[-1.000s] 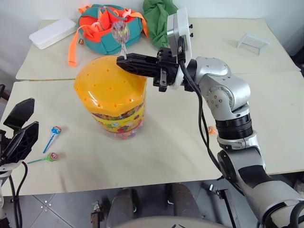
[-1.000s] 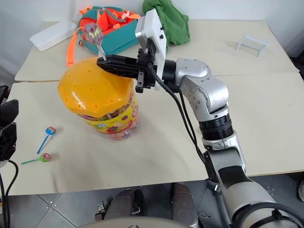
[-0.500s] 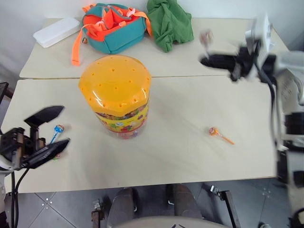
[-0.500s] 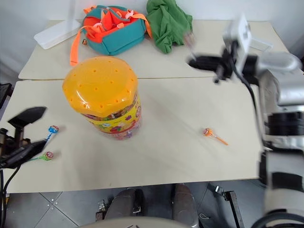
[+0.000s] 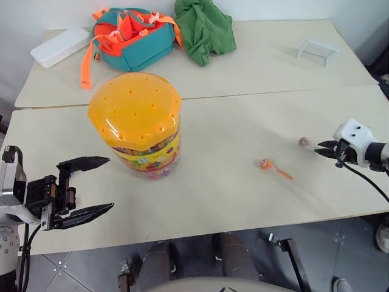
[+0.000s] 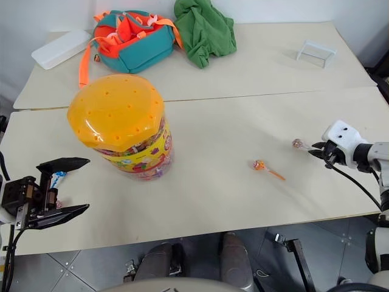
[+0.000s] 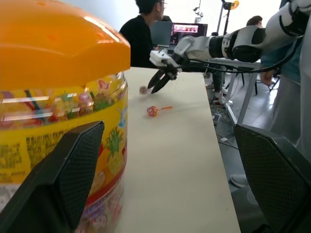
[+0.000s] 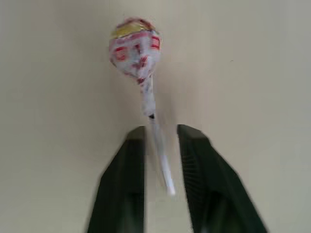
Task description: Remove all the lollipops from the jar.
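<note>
The jar (image 5: 135, 121), a clear cylinder with a domed yellow-orange lid, stands upright on the near table, left of centre. My right gripper (image 5: 322, 149) is low over the table's right edge. Its fingers (image 8: 124, 184) stand slightly apart, so it is open. The white stick of a pink-wrapped lollipop (image 8: 134, 48) lies loose between them, its head on the table. An orange lollipop (image 5: 265, 163) lies on the table between the jar and that gripper. My left gripper (image 5: 108, 184) hangs open just left of the jar. A blue lollipop (image 6: 58, 177) shows behind it.
A teal and orange bag (image 5: 130, 36), a green cloth (image 5: 203, 30), a white box (image 5: 58, 45) and a small clear stand (image 5: 318, 50) sit on the far table. The left wrist view shows people (image 7: 146, 34) beyond the table's end.
My right arm swung from above the jar's lid to the right and down to the table with the pink lollipop, and its fingers parted. My left gripper shifted a little toward the jar.
</note>
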{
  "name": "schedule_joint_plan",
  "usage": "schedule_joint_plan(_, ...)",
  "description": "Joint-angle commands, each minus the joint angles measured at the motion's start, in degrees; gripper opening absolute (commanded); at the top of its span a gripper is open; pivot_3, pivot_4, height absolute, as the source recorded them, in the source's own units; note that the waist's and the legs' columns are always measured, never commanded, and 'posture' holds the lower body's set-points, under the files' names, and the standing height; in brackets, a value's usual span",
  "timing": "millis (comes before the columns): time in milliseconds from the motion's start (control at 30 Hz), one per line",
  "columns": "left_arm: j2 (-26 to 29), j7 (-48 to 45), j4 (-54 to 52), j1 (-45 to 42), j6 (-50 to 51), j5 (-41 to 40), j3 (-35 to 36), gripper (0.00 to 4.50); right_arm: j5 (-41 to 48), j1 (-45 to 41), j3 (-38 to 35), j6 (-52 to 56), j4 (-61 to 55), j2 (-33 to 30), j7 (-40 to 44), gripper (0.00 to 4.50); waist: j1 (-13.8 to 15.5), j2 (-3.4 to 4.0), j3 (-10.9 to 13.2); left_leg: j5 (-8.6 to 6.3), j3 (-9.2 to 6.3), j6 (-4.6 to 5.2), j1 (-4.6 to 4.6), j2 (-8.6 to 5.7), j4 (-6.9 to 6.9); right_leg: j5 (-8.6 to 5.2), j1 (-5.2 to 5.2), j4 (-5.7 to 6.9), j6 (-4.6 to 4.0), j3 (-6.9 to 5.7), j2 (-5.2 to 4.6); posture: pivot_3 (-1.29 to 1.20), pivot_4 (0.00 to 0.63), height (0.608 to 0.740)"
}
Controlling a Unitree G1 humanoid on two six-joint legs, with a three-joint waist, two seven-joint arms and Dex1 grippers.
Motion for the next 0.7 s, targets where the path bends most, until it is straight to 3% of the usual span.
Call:
schedule_joint_plan(33,0.1,4.2,2.8,0.9,-0.5,1.2,4.1,4.50,11.2,2.3,-7.3,-2.4,-7.5,2.4,8.2,2.31,0.1,0.00,0.0,0.00,-0.01,0.00,0.00,0.00,0.01,0.00,0.00,0.01,0.00,0.00,0.00,0.00,0.150,0.740)
schedule_joint_plan(167,-0.7,8.8,8.3,0.6,-3.4,4.6,6.6,4.50,22.5,7.2,-10.3,1.3,-26.8,8.6,12.5,3.57,0.2,0.03,0.0,0.00,-0.03,0.00,0.01,0.02,0.02,0.00,0.00,0.06,0.00,-0.01,0.00,0.00,0.150,0.740)
schedule_joint_plan(267,-0.7,14.3,10.6,1.8,-4.5,10.2,5.9,4.50,25.3,9.8,-8.4,2.8,-37.7,12.8,12.6,4.48,0.4,0.03,0.0,-0.01,-0.10,0.01,0.01,0.04,0.03,0.01,0.00,0.13,0.01,-0.04,-0.01,0.00,0.150,0.740)
schedule_joint_plan(433,-5.4,26.7,8.9,0.7,-9.4,18.7,3.8,4.50,24.0,12.8,-0.7,3.7,-45.4,19.1,14.5,4.48,1.8,-0.09,-0.1,-0.05,-0.13,0.05,0.00,-0.02,0.04,0.02,0.01,0.12,0.02,-0.07,-0.07,0.00,0.150,0.740)
schedule_joint_plan(500,-7.8,33.1,6.3,0.0,-7.9,20.6,2.3,4.50,20.0,12.8,1.1,-3.1,-41.9,22.3,13.9,4.48,2.1,-0.14,-0.1,-0.06,-0.16,0.06,-0.03,-0.05,0.08,0.03,0.03,0.13,0.03,-0.10,-0.10,0.00,0.150,0.740)
schedule_joint_plan(700,-11.1,42.2,0.1,-1.3,-4.1,19.8,0.6,4.50,15.6,12.4,-0.8,-9.9,-37.4,26.7,5.5,4.48,2.6,-0.15,-0.1,-0.07,-0.14,0.09,-0.04,-0.09,0.17,0.08,0.03,0.17,0.07,-0.07,-0.14,0.00,0.150,0.740)
